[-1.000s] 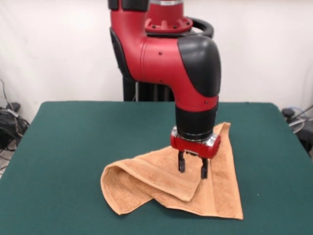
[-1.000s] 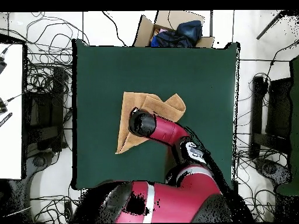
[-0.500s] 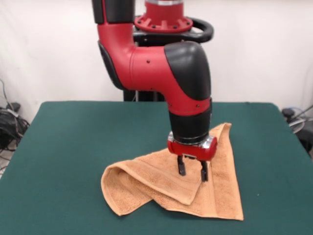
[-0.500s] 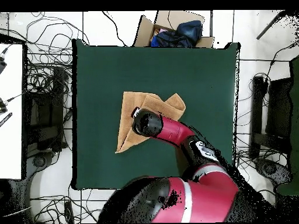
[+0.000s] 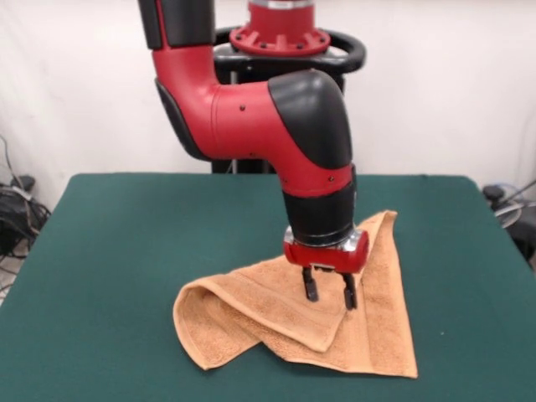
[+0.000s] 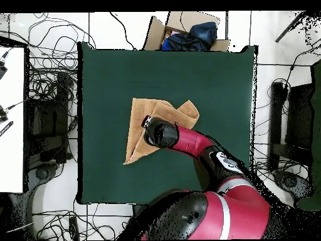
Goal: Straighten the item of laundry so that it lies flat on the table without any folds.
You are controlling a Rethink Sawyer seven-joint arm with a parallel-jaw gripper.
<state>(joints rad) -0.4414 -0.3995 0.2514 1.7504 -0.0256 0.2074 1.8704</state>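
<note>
Front view: the gripper (image 5: 327, 294) hung over the towel (image 5: 285, 314) with its two fingers apart and nothing between them, the tips just above or barely at the cloth; contact could not be confirmed. The towel lay directly beneath and to both sides of the gripper on the table (image 5: 126, 251), folded over itself: one flap lay diagonally across the lower layer, a rounded fold bulged to the picture's left of the gripper, and a corner rose behind it. Judged from its pile and drape, the towel was light, soft and limp, unlikely to slip and in no way fragile; a pinch at the free edge or corner of the upper flap, just below the fingertips, looked the soundest hold for peeling it open. Overhead view: the wrist covered the gripper, so the fingers were not seen there; the towel (image 6: 135, 128) showed around the wrist, well inside the table's (image 6: 213, 81) edges. No brand, label or legible writing was found in either view.
</note>
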